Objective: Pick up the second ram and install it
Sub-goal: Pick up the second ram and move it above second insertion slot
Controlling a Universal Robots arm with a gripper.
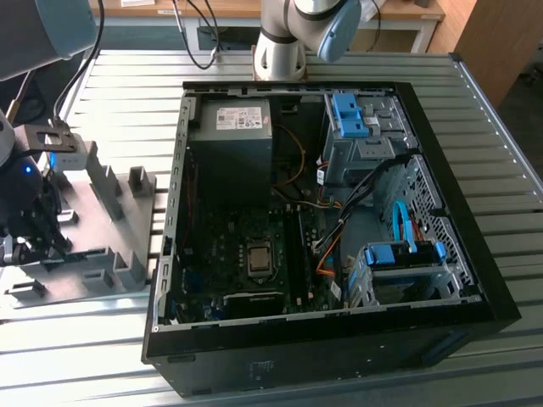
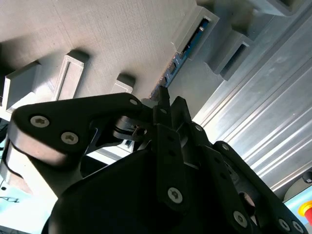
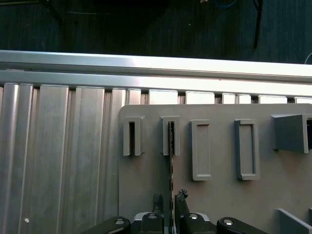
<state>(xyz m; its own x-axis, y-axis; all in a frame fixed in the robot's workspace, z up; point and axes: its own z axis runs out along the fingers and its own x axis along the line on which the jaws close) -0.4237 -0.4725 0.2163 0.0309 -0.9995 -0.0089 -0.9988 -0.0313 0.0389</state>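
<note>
The second ram [image 3: 170,163] stands on edge in the grey tray [image 3: 219,195], one end in an upright slot [image 3: 170,136]. In the second wrist view the second ram [image 2: 187,49] shows as a thin green and blue strip running to the black fingertips. My gripper [image 3: 169,199] straddles the stick, a finger close on each side, and looks still slightly open around it. The same near-closed fingers show on my gripper [image 2: 170,100] in the second wrist view. In the exterior view my gripper [image 1: 36,222] hangs over the tray [image 1: 106,246] at the exterior view's left.
An open computer case [image 1: 331,339] lies in the middle of the ribbed metal table [image 1: 127,76], with its motherboard [image 1: 246,254] exposed. The arm's base [image 1: 280,47] stands behind the case. Other upright slots [image 3: 201,148] rise from the tray beside the ram.
</note>
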